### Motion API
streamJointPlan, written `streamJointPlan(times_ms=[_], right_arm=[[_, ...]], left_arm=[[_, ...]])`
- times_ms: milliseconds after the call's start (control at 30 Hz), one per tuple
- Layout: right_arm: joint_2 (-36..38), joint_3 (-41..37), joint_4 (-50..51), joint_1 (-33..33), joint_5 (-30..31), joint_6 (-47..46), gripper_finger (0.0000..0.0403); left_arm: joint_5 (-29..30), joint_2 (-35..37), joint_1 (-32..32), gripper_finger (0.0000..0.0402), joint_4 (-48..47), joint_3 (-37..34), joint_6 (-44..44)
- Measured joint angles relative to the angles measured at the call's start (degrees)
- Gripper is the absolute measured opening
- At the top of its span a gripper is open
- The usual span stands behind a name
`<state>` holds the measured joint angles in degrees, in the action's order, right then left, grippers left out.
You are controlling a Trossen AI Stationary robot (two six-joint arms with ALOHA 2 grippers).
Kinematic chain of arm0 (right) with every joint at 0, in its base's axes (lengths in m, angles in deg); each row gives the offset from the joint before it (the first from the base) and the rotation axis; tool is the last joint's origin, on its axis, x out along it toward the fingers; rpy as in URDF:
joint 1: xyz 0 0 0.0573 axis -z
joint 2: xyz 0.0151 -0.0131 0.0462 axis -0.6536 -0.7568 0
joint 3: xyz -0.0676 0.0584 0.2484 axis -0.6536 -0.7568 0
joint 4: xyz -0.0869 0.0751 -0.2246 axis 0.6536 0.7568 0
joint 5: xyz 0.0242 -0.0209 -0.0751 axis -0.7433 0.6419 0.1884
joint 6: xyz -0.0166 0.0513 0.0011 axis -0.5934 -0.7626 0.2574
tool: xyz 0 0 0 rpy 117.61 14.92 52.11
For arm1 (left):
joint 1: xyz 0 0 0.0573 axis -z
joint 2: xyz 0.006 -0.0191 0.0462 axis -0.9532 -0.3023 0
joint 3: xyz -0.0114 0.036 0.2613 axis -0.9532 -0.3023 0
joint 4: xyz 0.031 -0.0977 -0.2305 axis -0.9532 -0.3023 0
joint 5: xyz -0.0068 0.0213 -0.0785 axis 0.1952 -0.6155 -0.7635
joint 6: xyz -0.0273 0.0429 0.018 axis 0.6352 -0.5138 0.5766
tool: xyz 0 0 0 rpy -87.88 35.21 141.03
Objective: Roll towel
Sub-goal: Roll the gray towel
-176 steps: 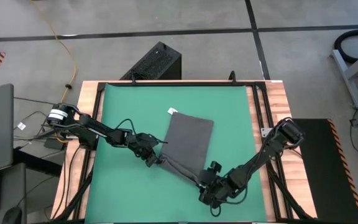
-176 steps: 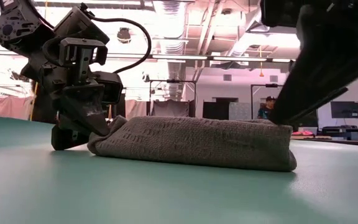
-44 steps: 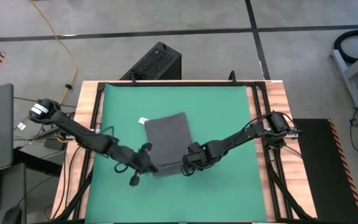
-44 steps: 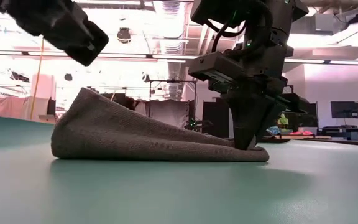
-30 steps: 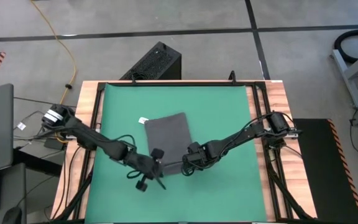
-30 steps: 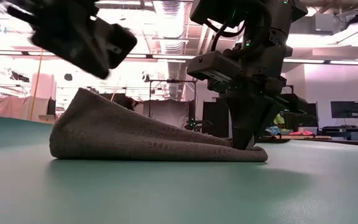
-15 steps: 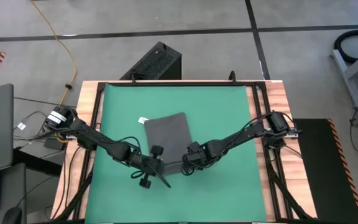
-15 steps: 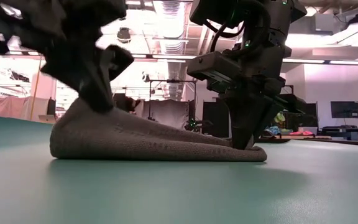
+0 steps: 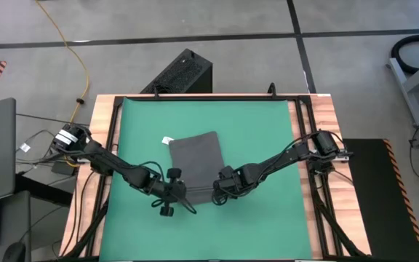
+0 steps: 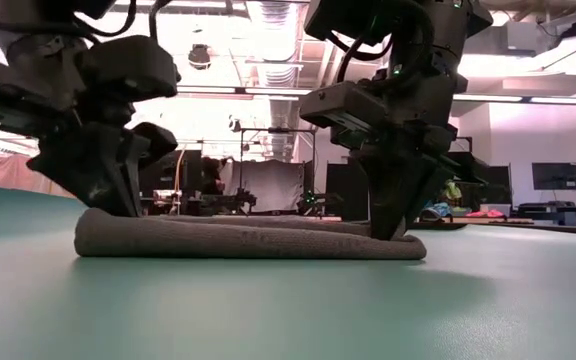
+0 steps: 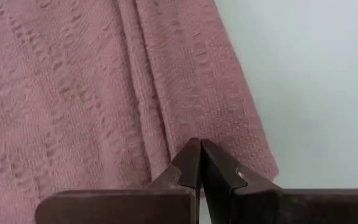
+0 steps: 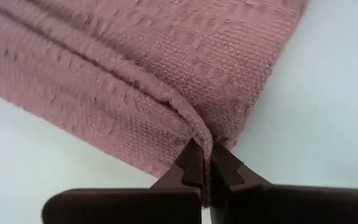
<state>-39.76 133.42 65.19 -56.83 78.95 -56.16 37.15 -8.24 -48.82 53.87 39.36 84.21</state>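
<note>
Where pinched, ribbed towel (image 10: 248,240) folds.

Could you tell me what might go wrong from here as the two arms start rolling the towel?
1. The right end effector pinches only a thin fold at the towel's near edge, so the cloth could slip out as the roll starts.
2. The left end effector is shut with its tips on the cloth, seemingly gripping nothing; that corner may lag and skew the roll.
3. Both tips sit just above the green mat, so dragging could snag it.
</note>
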Motion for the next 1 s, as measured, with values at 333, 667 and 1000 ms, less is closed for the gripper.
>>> streamJointPlan(times_ms=[333,667,1000], right_arm=[[1.7,0.0,-1.3,-0.9,1.7,13.5,0.0062],[7.8,0.0,1.7,-0.4,8.0,28.3,0.017],[8.3,0.1,-0.7,6.0,9.9,70.3,0.0141]], left_arm=[[-0.7,0.1,-0.2,0.0,2.4,-3.7,4.6],[-1.4,0.1,-0.2,0.0,1.1,-3.7,4.4],[-2.6,0.1,0.5,0.0,-0.5,-3.7,1.3]])
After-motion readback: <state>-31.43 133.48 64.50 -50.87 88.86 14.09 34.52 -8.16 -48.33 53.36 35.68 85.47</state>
